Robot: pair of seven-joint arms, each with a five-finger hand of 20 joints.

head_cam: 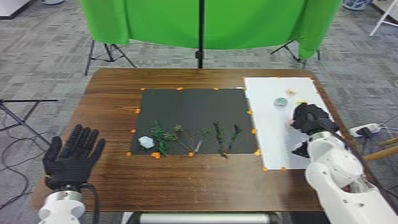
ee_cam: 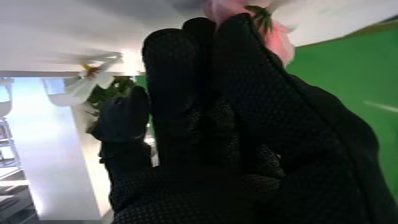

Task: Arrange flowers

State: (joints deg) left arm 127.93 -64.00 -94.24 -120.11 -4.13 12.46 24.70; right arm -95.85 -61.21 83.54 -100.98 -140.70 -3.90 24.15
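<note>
As my closed right hand (head_cam: 313, 120) hangs over the white mat (head_cam: 276, 137), there's the pink flower (ee_cam: 279, 44), right at its fingertips, well apart from my open left hand (head_cam: 69, 165)!

The right robot hand (head_cam: 311, 119) partly hides the white sheet (head_cam: 275, 135). In the right wrist view, the pink flower (ee_cam: 281, 44) is cut off by the top edge and partly covered by that robot hand.
</note>
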